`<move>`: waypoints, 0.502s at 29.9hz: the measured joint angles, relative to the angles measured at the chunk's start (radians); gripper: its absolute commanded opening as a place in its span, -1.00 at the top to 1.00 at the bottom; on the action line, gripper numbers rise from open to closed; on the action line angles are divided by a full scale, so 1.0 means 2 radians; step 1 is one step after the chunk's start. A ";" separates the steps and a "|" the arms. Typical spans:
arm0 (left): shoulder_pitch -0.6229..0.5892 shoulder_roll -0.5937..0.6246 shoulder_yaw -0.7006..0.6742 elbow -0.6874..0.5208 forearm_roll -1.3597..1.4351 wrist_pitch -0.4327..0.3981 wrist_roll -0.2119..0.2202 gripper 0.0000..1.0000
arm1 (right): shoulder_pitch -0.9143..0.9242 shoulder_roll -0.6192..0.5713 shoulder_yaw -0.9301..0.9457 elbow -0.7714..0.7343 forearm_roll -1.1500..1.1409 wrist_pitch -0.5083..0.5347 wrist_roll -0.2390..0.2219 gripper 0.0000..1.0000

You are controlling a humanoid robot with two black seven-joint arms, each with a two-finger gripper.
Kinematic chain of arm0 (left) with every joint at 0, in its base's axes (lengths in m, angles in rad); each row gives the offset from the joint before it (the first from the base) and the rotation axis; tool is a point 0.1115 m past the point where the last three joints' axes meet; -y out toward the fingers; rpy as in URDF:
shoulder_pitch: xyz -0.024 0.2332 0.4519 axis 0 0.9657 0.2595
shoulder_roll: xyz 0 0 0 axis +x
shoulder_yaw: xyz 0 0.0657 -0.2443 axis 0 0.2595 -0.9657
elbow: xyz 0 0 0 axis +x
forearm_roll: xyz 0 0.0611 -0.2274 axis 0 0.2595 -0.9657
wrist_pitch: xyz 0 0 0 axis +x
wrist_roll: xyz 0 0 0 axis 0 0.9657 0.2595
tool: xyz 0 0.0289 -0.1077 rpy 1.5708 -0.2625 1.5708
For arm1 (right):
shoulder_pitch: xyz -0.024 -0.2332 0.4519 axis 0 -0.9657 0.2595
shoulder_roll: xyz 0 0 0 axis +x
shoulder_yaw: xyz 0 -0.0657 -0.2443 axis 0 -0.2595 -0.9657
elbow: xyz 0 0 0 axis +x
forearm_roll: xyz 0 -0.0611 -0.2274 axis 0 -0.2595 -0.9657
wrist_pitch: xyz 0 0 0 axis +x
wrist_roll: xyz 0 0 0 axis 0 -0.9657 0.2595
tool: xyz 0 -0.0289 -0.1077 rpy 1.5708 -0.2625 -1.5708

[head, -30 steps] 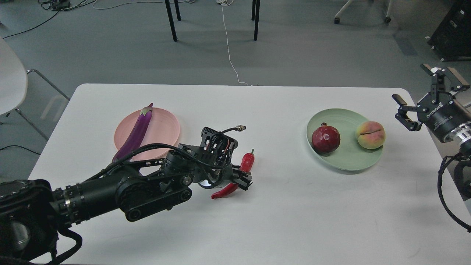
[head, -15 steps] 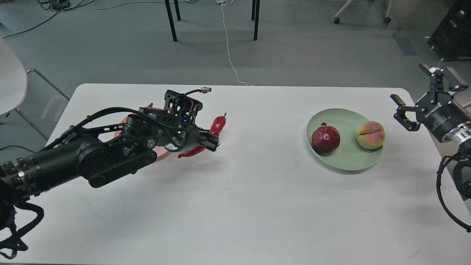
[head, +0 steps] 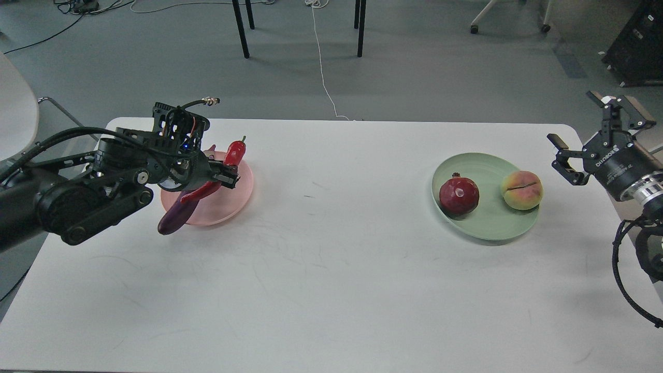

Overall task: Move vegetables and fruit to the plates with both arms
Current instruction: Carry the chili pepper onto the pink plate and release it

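My left gripper is shut on the red chili pepper and holds it in the air over the pale pink plate at the table's left. The purple eggplant lies across that plate, mostly hidden behind my left wrist, with its lower end past the rim. At the right, the dark red pomegranate and the yellow-green peach sit in the mint green plate. My right gripper is open and empty, held above the table's right edge.
The white table ends close to the pink plate on the left and under my right arm on the right. Chair legs and a white cable are on the floor beyond the far edge.
My left gripper has lifted the chili pepper off the table middle and carried it left and back to above the pink plate. The right gripper has barely moved.
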 measured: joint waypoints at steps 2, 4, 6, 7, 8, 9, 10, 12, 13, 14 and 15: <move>0.000 0.000 0.000 0.002 0.000 0.000 0.000 -0.10 | -0.001 0.000 0.000 0.000 0.000 0.000 0.000 -0.98; 0.000 0.000 0.000 0.002 0.001 0.000 -0.001 -0.18 | -0.002 -0.001 0.001 0.000 0.000 0.000 0.000 -0.98; 0.000 0.001 0.000 0.004 0.001 0.000 -0.001 -0.25 | -0.002 -0.001 0.001 0.000 0.000 0.000 0.000 -0.98; 0.000 0.001 0.000 0.005 0.001 0.000 -0.001 -0.30 | -0.002 -0.001 0.001 0.000 0.000 0.000 0.000 -0.98; 0.000 0.001 0.000 0.006 0.001 0.000 -0.001 -0.36 | -0.002 -0.001 0.001 0.000 0.000 0.000 0.000 -0.98; 0.000 0.001 0.000 0.007 0.001 0.000 -0.002 -0.53 | -0.002 -0.001 0.001 0.000 0.000 0.000 0.000 -0.98; 0.000 0.001 0.000 0.007 0.001 0.000 -0.002 -0.70 | -0.002 -0.001 0.001 0.000 0.000 0.000 0.000 -0.98; -0.002 0.001 -0.001 0.008 -0.004 0.000 -0.005 -0.99 | -0.002 -0.001 0.001 0.000 0.000 0.000 0.000 -0.98; -0.003 0.001 -0.003 0.009 -0.005 0.000 -0.009 -0.99 | -0.002 -0.001 0.001 0.000 0.000 0.000 0.000 -0.98; -0.005 0.000 -0.005 0.012 -0.007 0.000 -0.017 -0.99 | -0.002 -0.001 0.001 0.000 0.000 0.000 0.000 -0.98; -0.007 0.000 -0.008 0.015 -0.008 0.000 -0.026 -0.99 | -0.002 -0.001 0.001 0.000 0.000 0.000 0.000 -0.98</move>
